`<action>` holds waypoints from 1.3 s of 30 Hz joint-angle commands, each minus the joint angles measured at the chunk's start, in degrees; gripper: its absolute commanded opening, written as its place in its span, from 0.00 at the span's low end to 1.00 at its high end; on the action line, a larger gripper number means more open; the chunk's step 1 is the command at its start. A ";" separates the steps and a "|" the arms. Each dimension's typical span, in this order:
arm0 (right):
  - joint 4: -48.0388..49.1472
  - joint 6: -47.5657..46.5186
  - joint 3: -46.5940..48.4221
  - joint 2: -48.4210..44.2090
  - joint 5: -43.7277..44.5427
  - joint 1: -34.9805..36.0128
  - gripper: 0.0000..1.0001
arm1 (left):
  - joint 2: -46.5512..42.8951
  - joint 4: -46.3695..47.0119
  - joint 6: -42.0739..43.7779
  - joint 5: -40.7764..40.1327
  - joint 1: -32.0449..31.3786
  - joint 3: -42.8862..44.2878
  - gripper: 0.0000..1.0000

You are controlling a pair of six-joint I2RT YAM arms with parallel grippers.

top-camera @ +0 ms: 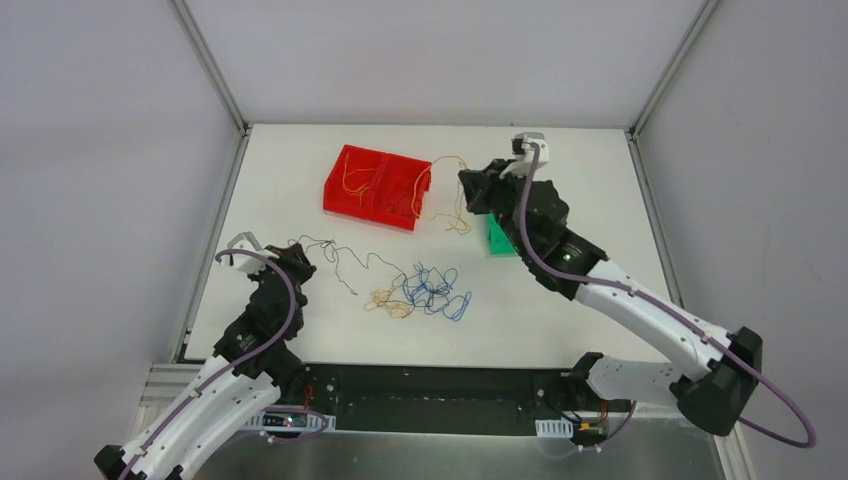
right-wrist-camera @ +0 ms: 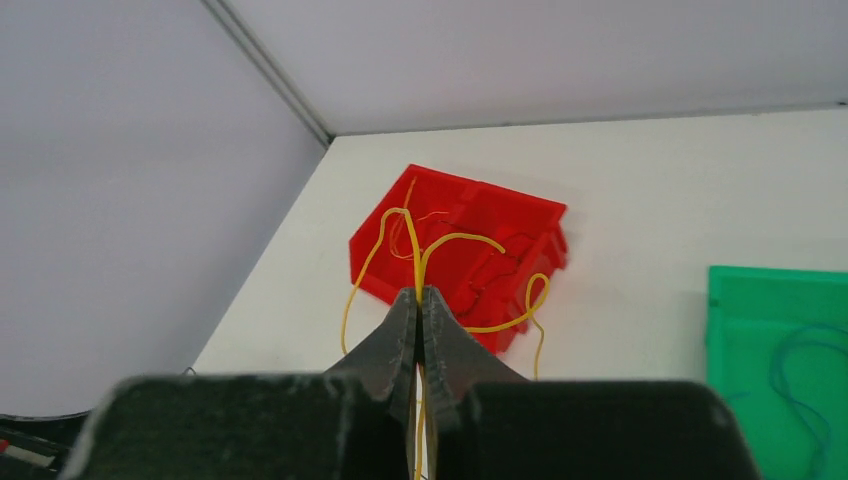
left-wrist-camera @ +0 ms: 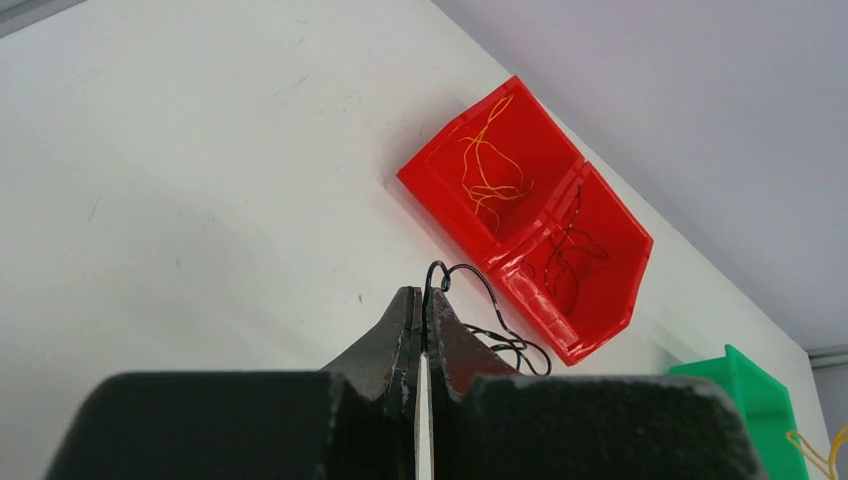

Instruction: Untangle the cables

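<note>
1. Top view: the left claw (top-camera: 299, 260) is pressed shut on one end of a dark cable (top-camera: 340, 265), which trails over the worktop (top-camera: 290, 195) toward the blue tangle (top-camera: 435, 290). The right claw (top-camera: 466, 190) pinches a yellow cable (top-camera: 446, 161) beside the red bin (top-camera: 375, 185), and that arm partly hides the green bin (top-camera: 497, 243). Sorting by colour seems the aim
2. Left wrist: the fingers meet on the dark strand, with a small loop above the tips. It is likely held to draw it clear of the heap
3. Right wrist: the fingers clamp the yellow strand, whose loops arch toward the red bin, probably to join the yellow ones inside
</note>
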 commanded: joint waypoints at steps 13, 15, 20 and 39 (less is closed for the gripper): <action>25.85 6.53 32.09 39.82 -28.86 -4.68 0.00 | -9.19 -10.53 -5.08 3.36 -0.31 -4.34 0.00; 29.08 9.05 36.88 45.74 -31.84 -5.60 0.00 | -10.15 -10.54 -6.07 3.97 -0.33 -4.90 0.00; 33.73 14.31 49.23 61.97 -35.18 -7.47 0.00 | -10.48 -10.45 -6.12 5.25 -0.33 -4.61 0.00; 13.94 0.55 49.92 71.43 -21.71 -7.88 0.00 | -7.68 -10.50 -5.42 4.79 -0.33 -3.47 0.00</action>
